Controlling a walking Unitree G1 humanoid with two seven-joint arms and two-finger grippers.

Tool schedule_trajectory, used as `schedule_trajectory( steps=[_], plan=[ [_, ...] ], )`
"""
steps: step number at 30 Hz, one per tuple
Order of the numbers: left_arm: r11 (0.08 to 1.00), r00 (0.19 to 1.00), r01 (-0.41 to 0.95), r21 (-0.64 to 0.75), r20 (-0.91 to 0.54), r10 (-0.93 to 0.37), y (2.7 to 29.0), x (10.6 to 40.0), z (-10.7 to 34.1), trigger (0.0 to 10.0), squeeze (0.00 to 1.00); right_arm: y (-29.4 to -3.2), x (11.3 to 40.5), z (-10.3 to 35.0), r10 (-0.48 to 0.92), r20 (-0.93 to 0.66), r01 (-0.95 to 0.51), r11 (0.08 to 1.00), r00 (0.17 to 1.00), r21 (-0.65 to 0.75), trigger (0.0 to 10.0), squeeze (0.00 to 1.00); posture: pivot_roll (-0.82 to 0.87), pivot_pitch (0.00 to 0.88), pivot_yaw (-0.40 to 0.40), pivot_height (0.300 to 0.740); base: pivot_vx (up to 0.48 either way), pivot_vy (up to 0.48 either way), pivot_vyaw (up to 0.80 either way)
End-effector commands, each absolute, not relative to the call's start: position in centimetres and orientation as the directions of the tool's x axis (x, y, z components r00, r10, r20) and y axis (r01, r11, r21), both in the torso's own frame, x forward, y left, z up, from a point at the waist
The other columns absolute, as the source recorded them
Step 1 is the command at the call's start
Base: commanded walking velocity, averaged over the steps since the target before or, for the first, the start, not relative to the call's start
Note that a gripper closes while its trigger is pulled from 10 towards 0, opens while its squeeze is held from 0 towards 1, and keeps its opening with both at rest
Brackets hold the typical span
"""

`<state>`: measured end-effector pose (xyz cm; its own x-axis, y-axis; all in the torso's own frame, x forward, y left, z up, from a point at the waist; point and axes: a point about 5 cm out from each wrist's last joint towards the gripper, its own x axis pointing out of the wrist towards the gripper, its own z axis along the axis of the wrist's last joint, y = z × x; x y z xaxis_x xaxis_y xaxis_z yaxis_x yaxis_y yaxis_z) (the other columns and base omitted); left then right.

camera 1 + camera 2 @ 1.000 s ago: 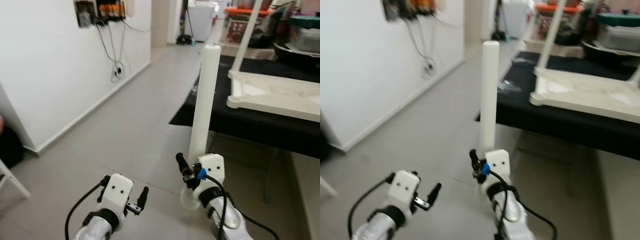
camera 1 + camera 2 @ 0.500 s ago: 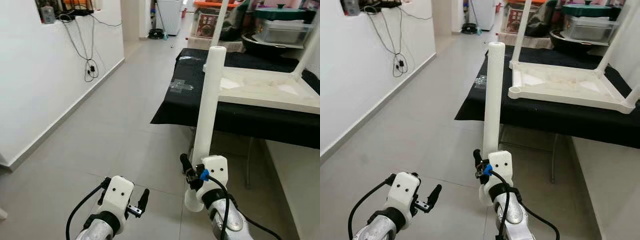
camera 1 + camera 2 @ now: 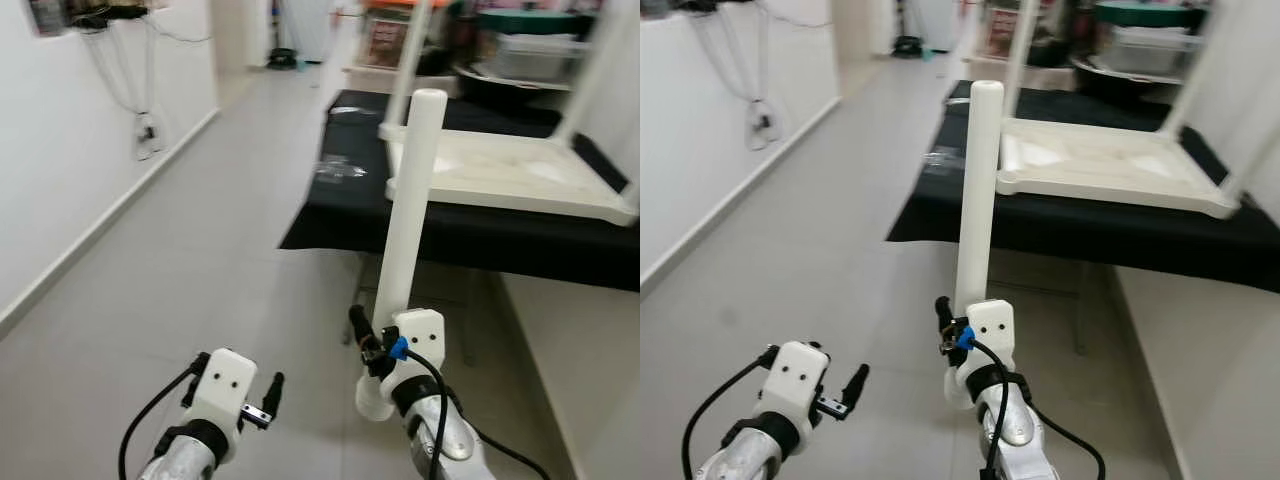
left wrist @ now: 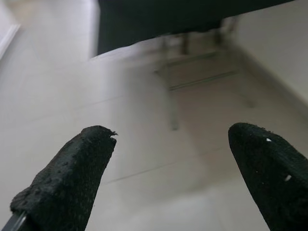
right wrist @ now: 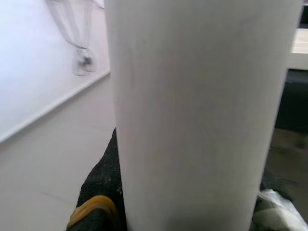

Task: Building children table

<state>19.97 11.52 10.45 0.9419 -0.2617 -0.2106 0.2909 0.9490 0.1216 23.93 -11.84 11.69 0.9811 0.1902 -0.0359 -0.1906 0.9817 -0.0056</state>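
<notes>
My right gripper (image 3: 372, 345) is shut on a white round table leg (image 3: 408, 210), held upright in front of me; in the right wrist view the leg (image 5: 202, 110) sits close between the black fingers (image 5: 103, 187). Ahead to the right, a white children's table top (image 3: 500, 175) lies upside down on a black-covered table (image 3: 450, 235), with other white legs (image 3: 408, 65) standing up from it. My left gripper (image 3: 268, 392) is held high above the floor, open and empty; its two black fingertips (image 4: 72, 178) stand wide apart in the left wrist view.
A grey tiled corridor floor (image 3: 190, 260) stretches ahead on the left, along a white wall (image 3: 60, 150) with hanging cables (image 3: 140, 110). Boxes and containers (image 3: 520, 55) stand behind the black table. The black table's metal legs (image 4: 168, 101) show beneath it.
The camera has turned right: the wall slid left and the black table with the overturned top came further into view. Both grippers keep their hold and pose.
</notes>
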Motion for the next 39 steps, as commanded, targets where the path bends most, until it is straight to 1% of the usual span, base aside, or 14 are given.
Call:
schedule_trajectory(
  steps=[1,12,14,15,18,19,22,25,27,30,39],
  plan=[
    [0.947,0.936,0.3,0.118,-0.226,-0.269,11.4,19.8,10.1,10.0,0.0,-11.8,24.0,12.0,0.185,-0.016,-0.185,0.983,0.983,-0.005,10.0,0.0,0.08,0.0,-0.066,0.74,0.0,0.0,-0.8],
    [0.951,0.942,0.287,0.111,-0.213,-0.259,11.6,19.7,10.3,10.0,0.0,-11.7,23.9,11.9,0.192,-0.017,-0.192,0.981,0.981,-0.005,10.0,0.0,0.08,0.0,-0.066,0.74,0.0,0.0,-0.8],
    [0.956,0.948,0.273,0.11,-0.197,-0.248,11.8,19.8,10.6,10.0,0.0,-11.6,24.0,12.1,0.198,-0.01,-0.198,0.98,0.98,-0.005,10.0,0.0,0.08,0.0,-0.067,0.74,0.0,0.0,0.0],
    [0.968,0.966,0.226,0.105,-0.151,-0.21,12.0,20.3,11.5,10.0,0.0,-11.5,24.4,12.9,0.206,0.022,-0.207,0.978,0.978,0.016,10.0,0.0,0.08,0.0,-0.071,0.74,0.0,0.0,0.0],
    [0.975,0.975,0.199,0.101,-0.119,-0.187,12.2,20.7,12.1,10.0,0.0,-11.4,24.7,13.4,0.206,0.04,-0.208,0.977,0.978,0.037,10.0,0.0,0.08,0.0,-0.071,0.74,0.0,0.0,0.0],
    [0.976,0.984,0.174,0.13,-0.067,-0.166,12.4,21.3,13.2,10.0,0.0,-11.2,25.2,14.7,0.22,0.094,-0.223,0.974,0.971,0.027,10.0,0.0,0.08,0.0,-0.073,0.74,0.0,0.0,0.0],
    [0.976,0.989,0.15,0.157,-0.007,-0.151,12.5,22.0,14.7,10.0,0.0,-11.1,25.7,16.0,0.241,0.14,-0.248,0.968,0.96,0.038,10.0,0.0,0.08,0.0,-0.074,0.74,0.0,0.0,0.0],
    [0.981,0.993,0.105,0.165,0.04,-0.113,13.1,22.8,15.9,10.0,0.0,-11.2,26.3,17.4,0.239,0.183,-0.245,0.97,0.954,0.008,10.0,0.0,0.08,0.0,-0.075,0.74,0.0,0.0,0.8],
    [0.981,0.993,0.098,0.169,0.051,-0.108,13.2,23.0,16.2,10.0,0.0,-11.2,26.4,17.8,0.238,0.195,-0.244,0.97,0.952,0.005,10.0,0.0,0.08,0.0,-0.075,0.74,0.0,0.0,0.8],
    [0.984,0.991,0.065,0.166,0.109,-0.084,13.8,23.9,17.8,10.0,0.0,-11.7,27.4,19.6,0.21,0.244,-0.227,0.973,0.947,0.043,10.0,0.0,0.08,0.0,-0.074,0.74,0.333,0.0,0.0],
    [0.982,0.99,0.056,0.181,0.118,-0.079,14.1,24.4,18.2,10.0,0.0,-11.8,27.8,20.1,0.207,0.261,-0.227,0.973,0.943,0.047,10.0,0.0,0.08,0.0,-0.076,0.74,0.39,0.0,0.0]
  ],
)
